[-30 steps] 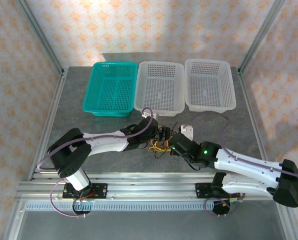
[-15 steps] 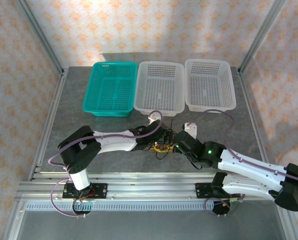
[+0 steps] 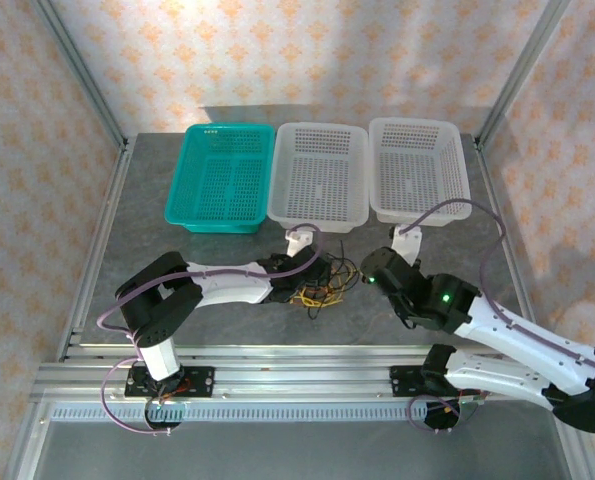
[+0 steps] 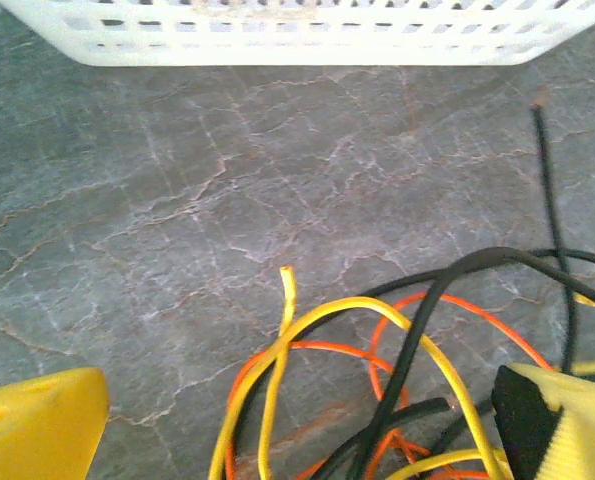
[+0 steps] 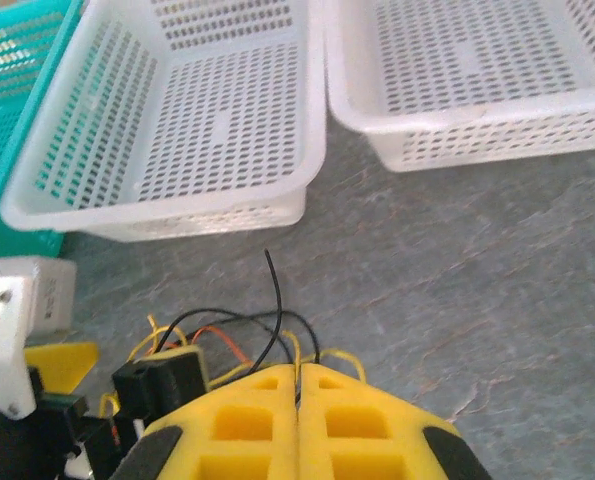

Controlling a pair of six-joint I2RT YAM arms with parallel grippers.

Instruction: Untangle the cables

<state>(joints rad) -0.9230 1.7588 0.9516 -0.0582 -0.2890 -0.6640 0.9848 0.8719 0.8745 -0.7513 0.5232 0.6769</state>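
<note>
Top external view, left to right: we see a teal basket [image 3: 184, 190], a middle white basket [image 3: 277, 185] and a right white basket [image 3: 463, 185] in a row along the upper part of the table [image 3: 177, 255]. Below them, near the centre of the frame, the left gripper [image 3: 320, 278] sits low over the cables [image 3: 322, 294], a small knot of yellow, orange and black strands lying on the table just below the middle white basket. Just right of the knot, the right gripper [image 3: 365, 275] points left toward it.

Left wrist view: we find the yellow fingers [image 4: 37, 420] in the two lower corners, spread wide and clamping nothing. The cables lie on the table between them, crowded toward the right-hand finger.

Right wrist view: the jaws are pressed together at bottom centre, and a yellow cable [image 5: 279, 310] runs up out of their seam, pinched there, a black one's free end rising toward the middle white basket. We see the rest of the tangle just left of these fingertips.
</note>
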